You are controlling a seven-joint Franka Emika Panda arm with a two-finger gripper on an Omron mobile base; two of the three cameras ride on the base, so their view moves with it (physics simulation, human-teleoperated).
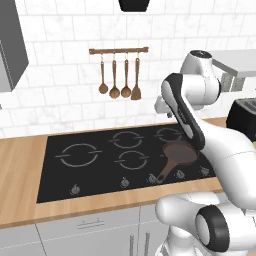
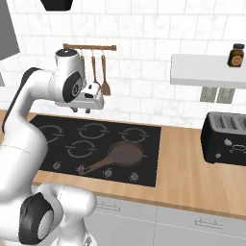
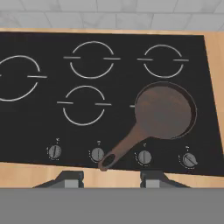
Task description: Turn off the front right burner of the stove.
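Presently, hand view, left to right: stove [image 3: 39, 127], black glass, grey rings; four silvery knobs at its 6 o'clock edge; brown skillet [image 3: 164, 111] covering the front right burner [image 3: 191, 114], handle toward 7 o'clock. Gripper [image 3: 111, 178] at 6 o'clock, above the counter edge, fingers parted, grasping nothing.

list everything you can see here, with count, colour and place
stove: 1, black glass, set in wooden counter
knobs: 4 seen in hand view, silvery, stove's front edge
skillet: 1, brown, on front right burner
utensils: 4, wooden, hanging on wall rail
toaster: 1, black, counter right of stove
jar: 1, brown, on white shelf
counter: 1, wood
gripper: 1, white, above stove, jaws open
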